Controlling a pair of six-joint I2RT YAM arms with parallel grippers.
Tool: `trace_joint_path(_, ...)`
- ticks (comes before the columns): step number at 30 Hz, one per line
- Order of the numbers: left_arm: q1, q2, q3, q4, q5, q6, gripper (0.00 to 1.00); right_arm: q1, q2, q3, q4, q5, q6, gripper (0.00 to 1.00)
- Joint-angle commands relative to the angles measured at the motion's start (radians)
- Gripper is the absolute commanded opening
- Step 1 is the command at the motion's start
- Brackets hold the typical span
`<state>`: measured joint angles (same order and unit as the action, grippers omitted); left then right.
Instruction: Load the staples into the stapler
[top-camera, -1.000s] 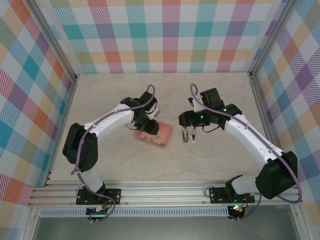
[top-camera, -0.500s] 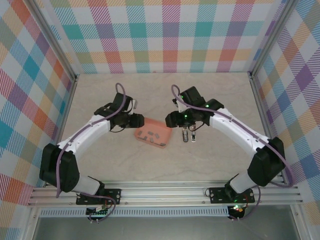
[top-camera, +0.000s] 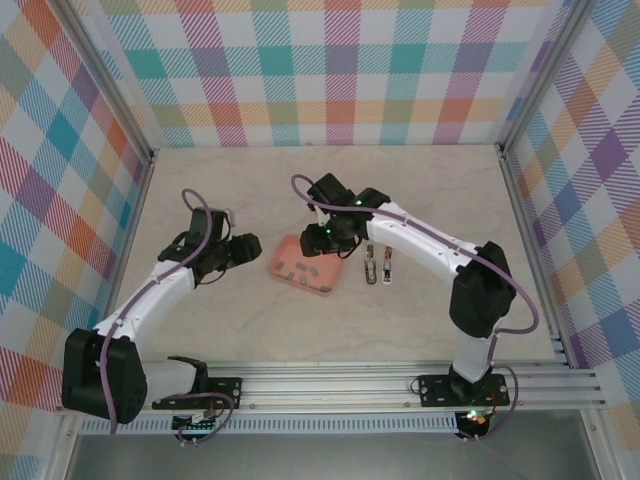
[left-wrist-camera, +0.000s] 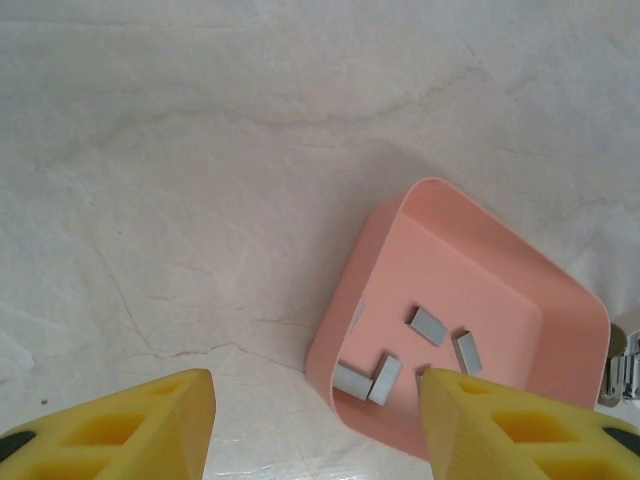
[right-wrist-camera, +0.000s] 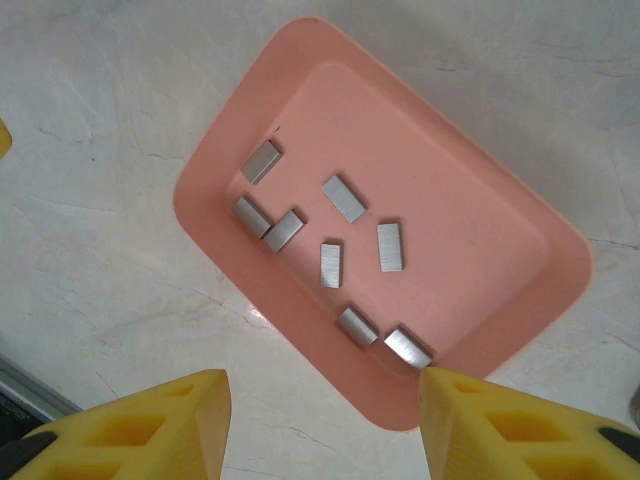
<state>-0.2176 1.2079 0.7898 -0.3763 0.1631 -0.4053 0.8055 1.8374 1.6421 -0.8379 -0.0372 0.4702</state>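
While the right claw (right-wrist-camera: 322, 378) above the pink tray (right-wrist-camera: 500, 290) and the left claw (left-wrist-camera: 317, 378) beside it both stand apart and empty, the thin staples (right-wrist-camera: 330, 265) lying loose inside may slide away from a pinch.

I see a pink tray (right-wrist-camera: 470, 185) lying flat on the pale marbled table (top-camera: 250, 190), near the middle and turned at an angle. Checked walls (top-camera: 330, 70) of many colours stand around the table. A metal rail (top-camera: 330, 380) runs along the near edge.
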Motion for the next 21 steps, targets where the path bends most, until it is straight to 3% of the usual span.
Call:
trace_joint_path(1,0.023,-0.048,-0.055,0.052,-0.015,-0.074,0.57,0.013,0.053,0.076,-0.075,0.035,0.031,0.51)
trace_joint_path(12,0.034,-0.140,-0.165,0.050,-0.107,-0.114,0.59,0.054,0.235,0.280,-0.263,0.147,0.005,0.49)
trace_joint_path(21,0.033,-0.155,-0.229,0.139,-0.115,-0.107,0.59,0.060,0.292,0.303,-0.272,0.183,0.038,0.45)
